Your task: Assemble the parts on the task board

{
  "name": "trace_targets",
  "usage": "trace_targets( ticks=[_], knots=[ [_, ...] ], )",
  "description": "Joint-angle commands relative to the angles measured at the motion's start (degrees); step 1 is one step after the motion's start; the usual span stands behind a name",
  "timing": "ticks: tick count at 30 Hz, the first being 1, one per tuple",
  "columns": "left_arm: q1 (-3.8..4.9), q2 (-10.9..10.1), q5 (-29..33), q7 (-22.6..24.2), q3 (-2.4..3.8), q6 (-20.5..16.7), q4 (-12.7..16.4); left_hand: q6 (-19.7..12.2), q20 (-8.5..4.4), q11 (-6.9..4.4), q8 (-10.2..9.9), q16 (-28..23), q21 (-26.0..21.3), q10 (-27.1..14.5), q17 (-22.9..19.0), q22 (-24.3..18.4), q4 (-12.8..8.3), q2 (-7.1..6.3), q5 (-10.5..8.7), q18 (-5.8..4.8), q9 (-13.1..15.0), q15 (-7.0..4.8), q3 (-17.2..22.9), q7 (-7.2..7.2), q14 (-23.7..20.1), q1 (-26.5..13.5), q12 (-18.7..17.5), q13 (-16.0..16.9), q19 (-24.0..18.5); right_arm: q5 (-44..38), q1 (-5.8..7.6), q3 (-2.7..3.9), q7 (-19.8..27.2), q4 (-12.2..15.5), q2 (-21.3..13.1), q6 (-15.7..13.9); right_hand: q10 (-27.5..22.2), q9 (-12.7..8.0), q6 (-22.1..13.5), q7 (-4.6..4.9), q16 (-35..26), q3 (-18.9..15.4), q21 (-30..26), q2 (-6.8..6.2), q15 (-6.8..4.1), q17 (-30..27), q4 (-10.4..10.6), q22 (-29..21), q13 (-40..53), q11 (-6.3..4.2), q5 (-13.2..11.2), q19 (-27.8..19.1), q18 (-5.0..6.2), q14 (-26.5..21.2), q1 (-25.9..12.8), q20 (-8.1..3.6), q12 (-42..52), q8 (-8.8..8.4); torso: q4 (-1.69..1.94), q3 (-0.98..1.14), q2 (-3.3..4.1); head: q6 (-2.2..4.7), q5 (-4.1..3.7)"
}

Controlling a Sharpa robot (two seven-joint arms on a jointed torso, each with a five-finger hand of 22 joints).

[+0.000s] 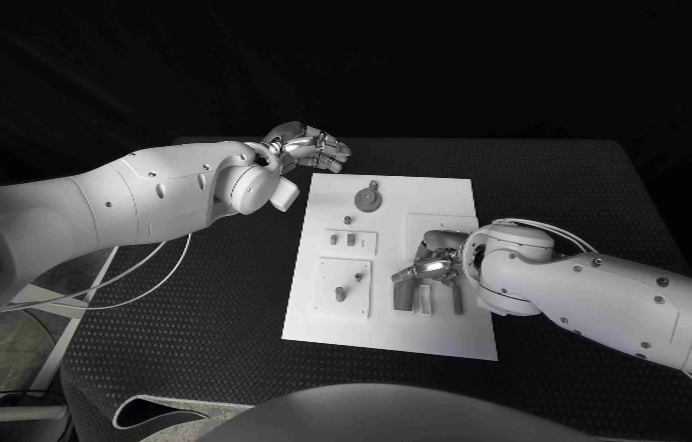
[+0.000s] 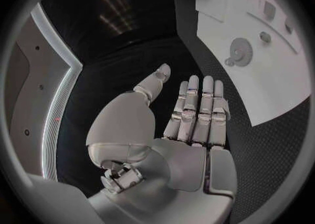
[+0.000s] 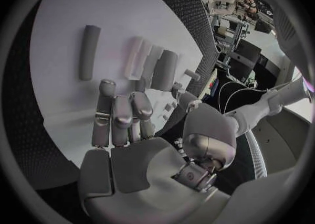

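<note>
My right hand (image 1: 428, 274) hovers over the white board (image 1: 447, 197), fingers loosely apart and holding nothing, ready for the grey bars (image 3: 90, 51) beneath. My left hand (image 1: 306, 147) waits past the board's far corner, fingers straight together, empty.

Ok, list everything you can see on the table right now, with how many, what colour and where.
Flat rectangular white task board: one, white, middle of the black table.
Round grey gear-shaped part: one, grey, far end of the board, lying flat.
Small grey peg parts: a few, grey, on the board's left side in raised white square seats; exact count unclear.
Long grey bar parts: two, grey, near right of the board, by the right hand.
Textured black table: one, black, under the board.
White cable: one, white, off the table's left side.
Left hand: silver, raised beyond the board's far left corner, holding nothing.
Right hand: silver, over the bars; grip unclear.
</note>
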Motion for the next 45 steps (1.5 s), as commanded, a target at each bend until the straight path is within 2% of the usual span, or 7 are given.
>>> trace_targets(
  ticks=[1, 8, 12, 15, 28, 36, 45],
  knots=[
    [0.07, 0.0, 0.0, 0.2, 0.03, 0.9, 0.1, -0.6, -0.09, 0.18, 0.4, -0.3, 0.4, -0.4, 0.1, -0.1, 0.1, 0.05, -0.07, -0.41, -0.1, 0.20, -0.3, 0.02, -0.2, -0.7, -0.2, -0.1, -0.3, -2.4, -0.39, -0.30, 0.3, 0.1, 0.5, 1.6, 0.4, 0.1, 0.3, -0.02, 0.4, -0.2, 0.2, 0.57, -0.48, -0.1, -0.7, 1.0, 0.1, 0.10, 0.2, 0.4, 0.34, 0.1, 0.2, -0.04, 0.4, -0.13, -0.02, 0.02, -0.03, -0.04, -0.04],
    [0.07, 0.1, -0.1, 0.1, 0.03, 1.0, 0.1, -0.6, -0.09, 0.18, 0.4, -0.3, 0.4, -0.4, 0.1, -0.1, 0.2, 0.06, -0.07, -0.41, -0.1, 0.20, -0.3, 0.03, -0.1, -0.8, -0.2, -0.1, -0.3, -4.9, -0.61, -0.60, 0.1, -0.1, 1.1, 2.0, 0.5, 0.2, 0.5, -0.10, 0.4, -0.7, 0.2, 1.13, -0.55, -0.2, -1.8, 1.0, 0.1, 0.02, 0.2, 0.4, 0.34, 0.1, 0.6, -0.06, 0.4, -0.07, 0.00, 0.04, -0.04, -0.13, -0.04],
    [0.07, 0.0, -0.1, 0.1, 0.03, 1.0, 0.1, -0.6, -0.09, 0.19, 0.4, -0.3, 0.4, -0.4, 0.1, -0.1, 0.2, 0.07, -0.07, -0.40, -0.1, 0.20, -0.3, 0.03, -0.1, -0.8, -0.2, -0.1, -0.3, -4.9, -0.62, -0.68, 0.1, 0.1, 1.0, 2.0, 0.4, 0.3, 0.6, -0.13, 0.5, -1.7, 0.2, 3.27, -0.59, -0.4, -4.6, 1.0, 0.0, -0.02, 0.2, 0.3, 0.34, 0.1, 1.7, -0.04, 0.2, -0.12, 0.01, 0.03, -0.04, -0.15, -0.07],
    [0.07, 0.0, -0.1, 0.1, 0.03, 1.0, 0.1, -0.6, -0.09, 0.19, 0.4, -0.3, 0.4, -0.4, 0.1, -0.1, 0.2, 0.08, -0.07, -0.40, -0.1, 0.19, -0.3, 0.03, -0.1, -0.8, -0.2, -0.1, -0.3, -3.3, -0.62, -0.68, 0.1, 0.2, 0.8, 2.0, 0.4, 0.3, 0.8, -0.11, 0.5, -3.0, 0.2, 6.59, -0.58, -0.7, -8.6, 0.9, -0.2, -0.06, 0.2, 0.2, 0.34, 0.1, 2.6, 0.08, -0.1, -0.19, -0.03, 0.06, -0.05, -0.06, -0.05],
    [0.06, 0.1, -0.2, -0.2, 0.03, 1.1, -0.1, -0.6, -0.08, 0.20, 0.4, -0.4, 0.4, -0.4, 0.2, -0.1, 0.2, 0.30, -0.06, -0.39, -0.1, 0.20, -0.2, 0.04, -0.1, -1.0, -0.2, -0.1, -0.3, 4.8, -0.52, -0.41, 2.0, 1.7, -1.4, -1.3, 1.0, 0.5, 2.6, -0.55, 0.8, -3.2, 0.1, 11.11, -0.76, -0.7, -12.6, 0.8, -0.5, -0.37, 0.1, 0.6, 0.34, 0.6, 3.7, 0.17, -0.4, 0.36, -0.02, 0.07, -0.07, 0.09, -0.11],
    [0.06, 0.1, -0.3, -0.3, 0.03, 1.2, -0.2, -0.6, -0.07, 0.21, 0.4, -0.4, 0.4, -0.4, 0.2, -0.1, 0.3, 0.37, -0.08, -0.40, -0.1, 0.21, -0.2, 0.06, -0.2, -1.1, -0.2, -0.1, -0.3, 10.7, -0.01, 0.62, 2.9, 1.2, -2.1, -2.1, 1.7, 0.6, 3.8, -0.95, 1.0, -3.2, 0.1, 12.15, -1.04, -0.3, -12.9, 0.8, -0.2, -0.74, 0.1, 0.8, 0.34, 1.1, 4.1, 0.10, 0.1, 0.83, -0.03, 0.03, -0.03, 0.20, -0.13],
    [0.06, 0.1, -0.5, -0.4, 0.03, 1.4, -0.4, -0.7, -0.06, 0.22, 0.4, -0.5, 0.4, -0.5, 0.3, -0.1, 0.2, 0.34, -0.09, -0.40, -0.1, 0.22, -0.3, 0.07, -0.2, -1.2, -0.2, -0.1, -0.4, 13.4, 0.49, 1.70, 3.5, 0.1, -2.3, -1.6, 2.0, 0.7, 4.0, -1.04, 1.1, -3.4, 0.2, 12.05, -1.13, -0.2, -13.0, 0.9, -0.1, -0.83, 0.1, 0.9, 0.34, 1.2, 4.3, 0.06, 0.3, 0.88, 0.01, 0.03, -0.05, 0.19, -0.10]
  ],
)
